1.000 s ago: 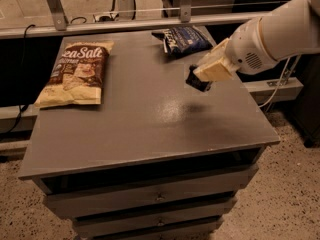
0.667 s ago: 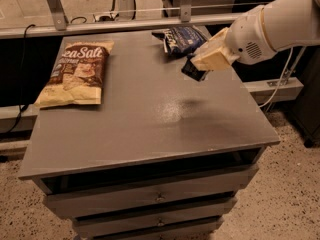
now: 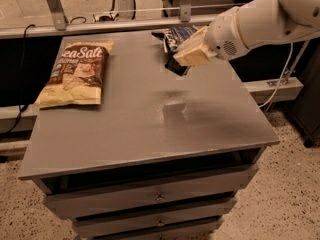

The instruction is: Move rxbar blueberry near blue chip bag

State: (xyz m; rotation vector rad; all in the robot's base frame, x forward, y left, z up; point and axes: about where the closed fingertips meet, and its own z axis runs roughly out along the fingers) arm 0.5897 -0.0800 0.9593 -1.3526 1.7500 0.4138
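Your gripper (image 3: 183,60), clamped on the rxbar blueberry (image 3: 175,67), hovers beside the blue chip bag (image 3: 176,34) at the bench's (image 3: 150,129) far edge; next, lower and release.

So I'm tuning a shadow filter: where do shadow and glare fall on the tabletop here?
Camera view: the tool holds the rxbar blueberry above the far right of the table, close to the blue chip bag; a soft shadow spreads nearer the camera, with a pale sheen beside it; no hard glare on the Sea Salt bag.

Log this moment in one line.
gripper: over far right of table, shut on bar | bar: held aloft, beside blue bag | release: not yet
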